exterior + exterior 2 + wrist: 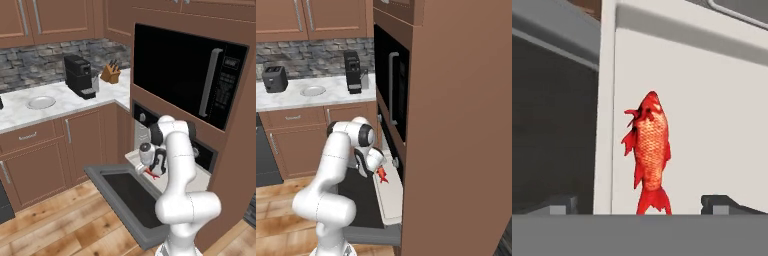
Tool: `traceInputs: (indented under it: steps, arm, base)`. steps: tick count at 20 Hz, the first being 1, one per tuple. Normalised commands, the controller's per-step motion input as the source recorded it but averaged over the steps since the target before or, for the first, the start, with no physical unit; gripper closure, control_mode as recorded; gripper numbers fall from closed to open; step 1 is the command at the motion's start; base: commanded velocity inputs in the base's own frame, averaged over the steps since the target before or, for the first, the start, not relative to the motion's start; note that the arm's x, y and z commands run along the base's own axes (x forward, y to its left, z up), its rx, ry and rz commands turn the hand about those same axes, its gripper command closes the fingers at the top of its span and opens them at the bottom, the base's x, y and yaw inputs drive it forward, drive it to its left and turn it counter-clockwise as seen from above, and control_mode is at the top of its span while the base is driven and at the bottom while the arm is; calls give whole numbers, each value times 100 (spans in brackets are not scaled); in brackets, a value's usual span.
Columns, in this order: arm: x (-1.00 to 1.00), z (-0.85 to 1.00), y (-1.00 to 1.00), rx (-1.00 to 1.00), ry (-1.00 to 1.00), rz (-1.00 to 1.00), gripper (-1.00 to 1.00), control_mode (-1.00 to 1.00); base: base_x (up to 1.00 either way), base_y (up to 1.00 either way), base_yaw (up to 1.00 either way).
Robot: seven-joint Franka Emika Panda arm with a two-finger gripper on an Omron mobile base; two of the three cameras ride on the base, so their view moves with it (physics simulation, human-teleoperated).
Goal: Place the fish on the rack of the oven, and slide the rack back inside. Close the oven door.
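Now the two-finger gripper [640,204] stands wide open, its dark tips apart at both sides, and it holds nothing. Between the jaws, just ahead of them, the small red-orange fish [649,155] lies flat on the light-grey rectangular rack [712,125], near the rack's edge on the side of the open door. In the right base view the fish [382,174] is just under the white hand, on the pulled-out rack [390,202] that sticks out of the black wall oven [172,142]. The wide drop-down oven door [127,200], grey frame around dark glass, hangs open below.

I judge that the placing step is done and the fish is released. The next move calls for lifting the hand clear of the fish, then pushing the rack's front edge inward until it sits inside the cavity, without touching the fish. After that the door must be swung up.
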Motion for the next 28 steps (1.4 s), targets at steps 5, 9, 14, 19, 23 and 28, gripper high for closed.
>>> traceInputs:
  steps: [5,9,14,19,23,28]
  arm:
    - [-78,22,70,-4,10,0,-100,-100]
    - [-53,0,79,-3,1,0,-100,-100]
    - [-18,4,36,0,-6,-9,-100,-100]
    - [-6,-18,8,0,0,-15,-100,-100]
    - [-1,-39,3,0,0,-14,-100,-100]
    - [2,-41,0,0,0,-6,-100,-100]
  base:
    - [0,0,0]
    - [0,0,0]
    - [0,0,0]
    - [0,0,0]
    - [0,0,0]
    - [0,0,0]
